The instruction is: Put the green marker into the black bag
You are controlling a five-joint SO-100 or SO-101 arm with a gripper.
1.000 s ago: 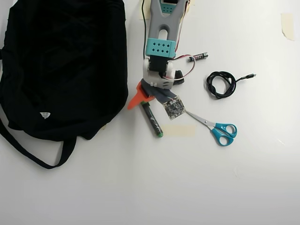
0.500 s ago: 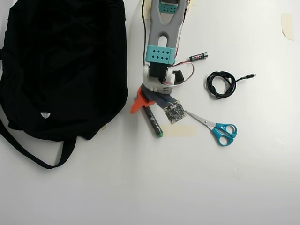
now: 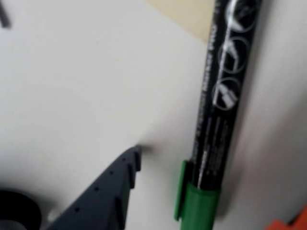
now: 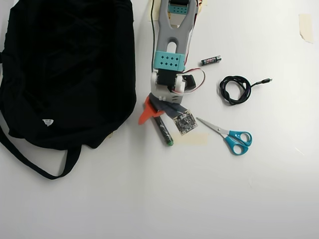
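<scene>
In the wrist view the green marker (image 3: 225, 86) fills the right half of the frame, lying on the white table (image 3: 72, 81), its dark barrel with white print running up to the top edge and its green cap at the bottom. A dark grey, perforated finger (image 3: 110, 191) rises from the lower left, its tip just left of the cap with a strip of bare table between them; an orange finger (image 3: 290, 223) shows at the lower right corner. The gripper (image 3: 211, 191) thus stands open, astride the marker's capped end, not touching it.

Overhead, the gripper (image 4: 155, 113) sits at frame centre over the marker's (image 4: 164, 132) upper end. The black bag (image 4: 65, 69), soft and creased, fills the upper left, its edge near the orange finger. The lower half of the table (image 4: 174, 199) is bare. To the right lie blue-handled scissors (image 4: 229, 135), a coiled black cable (image 4: 235, 89) and 1 small battery (image 4: 210, 60).

Compared with 0.5 s ago, the arm has drawn slightly toward the bottom of the frame; the marker has not moved.
</scene>
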